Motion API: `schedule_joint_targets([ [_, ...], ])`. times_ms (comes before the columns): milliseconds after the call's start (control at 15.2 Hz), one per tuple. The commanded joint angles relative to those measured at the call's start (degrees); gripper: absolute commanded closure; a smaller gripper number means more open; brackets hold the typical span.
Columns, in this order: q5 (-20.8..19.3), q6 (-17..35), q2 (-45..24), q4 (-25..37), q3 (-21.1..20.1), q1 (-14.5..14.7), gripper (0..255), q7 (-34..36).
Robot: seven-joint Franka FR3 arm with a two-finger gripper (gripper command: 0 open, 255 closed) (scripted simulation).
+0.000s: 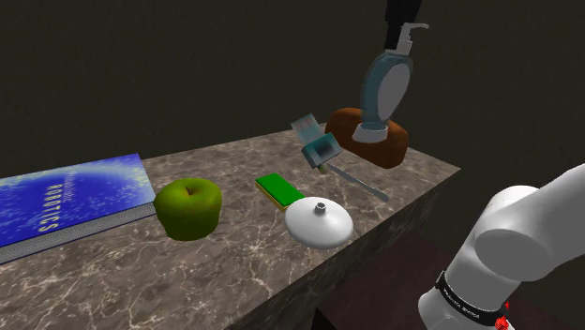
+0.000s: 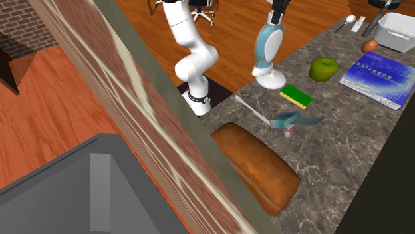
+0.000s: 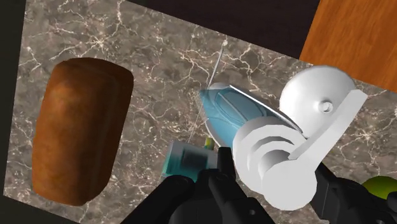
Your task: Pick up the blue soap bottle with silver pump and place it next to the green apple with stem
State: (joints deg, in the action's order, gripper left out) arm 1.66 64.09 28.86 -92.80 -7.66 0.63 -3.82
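soap bottle [image 1: 384, 89] hangs below hand [image 1: 407, 26], clasped at top, above counter [image 1: 234, 253]

Veined stone counter [image 1: 246, 255], smooth pale-blue soap bottle [image 1: 385, 89], matt brown loaf [image 1: 399, 142], wood-grain floor [image 2: 233, 26].

Setting: home kitchen. Evidence: grey-brown marbled stone counter [image 2: 346, 139] carrying brown bread loaf [image 2: 256, 166], green apple [image 2: 323, 68], brown egg [image 2: 370, 45], green-and-yellow sponge [image 2: 296, 96]; orange wood-plank floor [image 2: 60, 93]; red brick wall [image 2: 16, 23].
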Motion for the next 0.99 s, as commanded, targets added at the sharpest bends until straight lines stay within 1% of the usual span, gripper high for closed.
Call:
schedule_joint_targets([
  [0,1.22,-0.18,-1.78,2.03,-2.76,0.42,255,3.58],
  [264,2.76,0.08,-5.55,5.75,-7.88,1.22,255,10.04],
  [528,3.22,0.2,-10.59,10.81,-13.33,2.15,255,16.83],
  [726,2.51,0.05,-15.42,15.69,-17.76,3.14,255,22.3],
  [924,0.41,-0.56,-21.47,21.81,-22.59,4.74,255,28.26],
])
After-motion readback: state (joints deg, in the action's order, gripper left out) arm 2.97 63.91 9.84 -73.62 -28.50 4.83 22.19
